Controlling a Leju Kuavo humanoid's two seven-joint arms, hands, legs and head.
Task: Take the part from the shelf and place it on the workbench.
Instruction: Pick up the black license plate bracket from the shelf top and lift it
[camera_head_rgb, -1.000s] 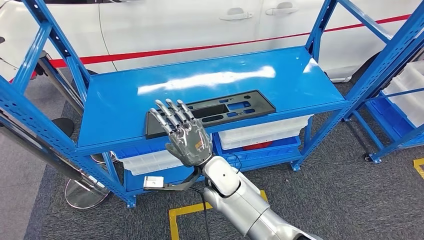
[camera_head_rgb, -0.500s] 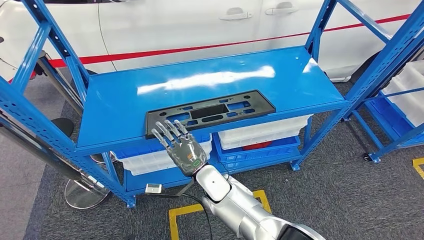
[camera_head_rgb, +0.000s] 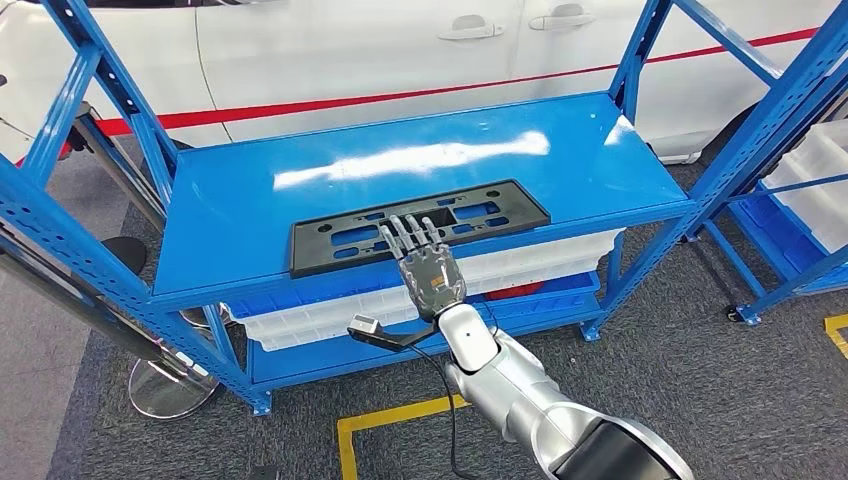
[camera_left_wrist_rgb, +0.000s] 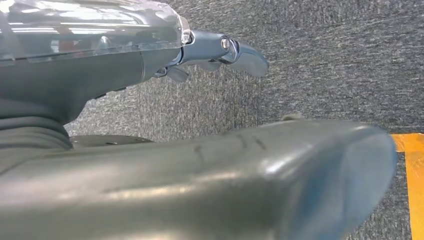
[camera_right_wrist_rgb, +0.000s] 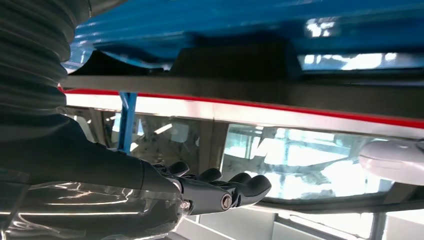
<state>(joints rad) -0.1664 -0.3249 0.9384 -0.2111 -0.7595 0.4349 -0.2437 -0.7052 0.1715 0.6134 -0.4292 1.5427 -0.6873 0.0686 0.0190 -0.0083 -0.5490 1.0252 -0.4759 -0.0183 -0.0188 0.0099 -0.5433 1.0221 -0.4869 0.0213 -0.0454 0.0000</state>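
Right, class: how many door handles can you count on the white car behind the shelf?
2. One door handle sits near the top middle of the head view, the other just to its right; more may lie outside the picture.

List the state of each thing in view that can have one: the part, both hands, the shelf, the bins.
Black plastic panel: lying flat on the shelf's top deck, near the front edge, not gripped.
Right hand: open, fingers extended over the panel's front edge.
Left hand: hanging over the carpet, holding nothing; open or shut unclear.
Blue shelf: top deck carries the panel.
White bins: stowed on the lower level.
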